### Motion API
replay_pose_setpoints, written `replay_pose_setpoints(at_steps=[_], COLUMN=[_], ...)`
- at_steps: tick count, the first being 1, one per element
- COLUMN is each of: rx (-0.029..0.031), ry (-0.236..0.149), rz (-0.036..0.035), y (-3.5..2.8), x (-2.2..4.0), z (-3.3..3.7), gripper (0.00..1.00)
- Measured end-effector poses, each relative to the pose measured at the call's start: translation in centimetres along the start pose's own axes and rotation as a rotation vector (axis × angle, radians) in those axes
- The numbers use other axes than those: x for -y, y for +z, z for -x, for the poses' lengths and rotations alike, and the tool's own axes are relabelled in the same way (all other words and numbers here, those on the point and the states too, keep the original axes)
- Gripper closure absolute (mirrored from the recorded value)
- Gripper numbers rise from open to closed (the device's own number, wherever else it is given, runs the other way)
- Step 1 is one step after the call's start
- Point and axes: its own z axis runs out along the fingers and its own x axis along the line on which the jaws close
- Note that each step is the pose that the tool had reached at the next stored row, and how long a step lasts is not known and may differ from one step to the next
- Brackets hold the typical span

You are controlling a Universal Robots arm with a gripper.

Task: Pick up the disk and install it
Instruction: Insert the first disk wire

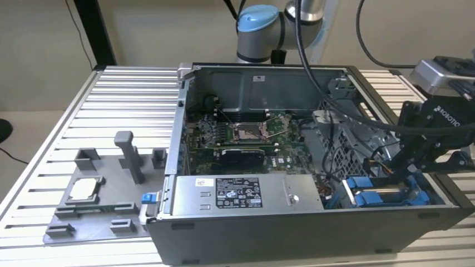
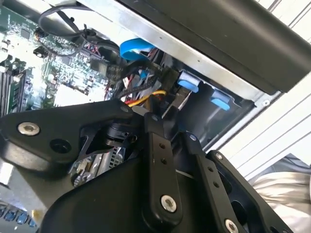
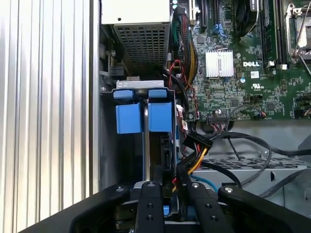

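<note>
The gripper (image 1: 412, 167) hangs over the drive bay (image 1: 386, 194) at the case's (image 1: 297, 233) front corner. The disk (image 3: 145, 141) stands on edge directly under it, its long axis running into the bay. I cannot tell whether the gripper grasps it.

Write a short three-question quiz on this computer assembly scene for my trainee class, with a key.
1. True or false: the computer case is closed, with its insides hidden.
2. Multiple choice: the brackets in the drive bay under the claw are: A red, B blue, C green.
3. Fill in: in the exterior view, the claw is at the case's near corner on that view's ____.

Key:
1. False. The case is open and the motherboard is in plain sight.
2. B.
3. Right.
</note>
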Motion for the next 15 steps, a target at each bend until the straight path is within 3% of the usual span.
replay_pose_setpoints(at_steps=[4, 15], rx=[0.0000, -0.0002], ry=[0.000, 0.000], rz=[0.0000, -0.0011], y=[-1.47, -1.86], x=[-0.24, -0.30], z=[-0.03, -0.04], gripper=[1.00, 1.00])
